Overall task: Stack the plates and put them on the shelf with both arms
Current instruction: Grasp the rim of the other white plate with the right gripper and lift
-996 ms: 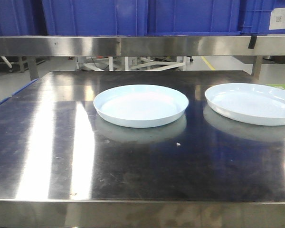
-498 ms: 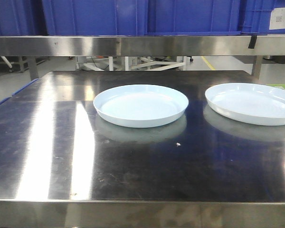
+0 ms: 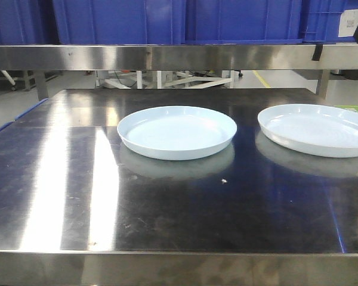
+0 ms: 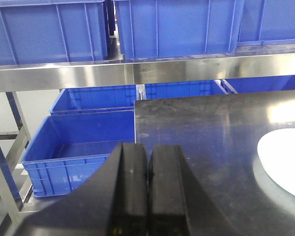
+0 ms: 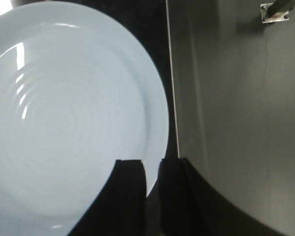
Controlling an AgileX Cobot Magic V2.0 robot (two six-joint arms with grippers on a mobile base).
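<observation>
Two pale blue-white plates lie flat and apart on the steel tabletop [image 3: 59, 179]: one at the middle [image 3: 176, 132], one at the right [image 3: 316, 129]. The shelf rail [image 3: 167, 58] runs across above the far edge. Only my right gripper's tip shows in the front view, at the upper right edge. In the right wrist view my right gripper [image 5: 152, 164] is still above the right plate's [image 5: 64, 118] near rim, with nothing between its fingers. My left gripper [image 4: 148, 157] is shut and empty over the tabletop's left edge, with the middle plate [image 4: 285, 162] far to its right.
Blue bins [image 3: 227, 21] stand on the shelf above its rail [image 4: 137, 73]. More blue bins [image 4: 73, 147] sit low beside the table's left side. The right plate lies close to the table's right edge [image 5: 170, 98], with grey floor beyond it.
Both plates lie where they were. A bright reflection at the tabletop's lower right has faded, and my right gripper's tip has come into the front view.
</observation>
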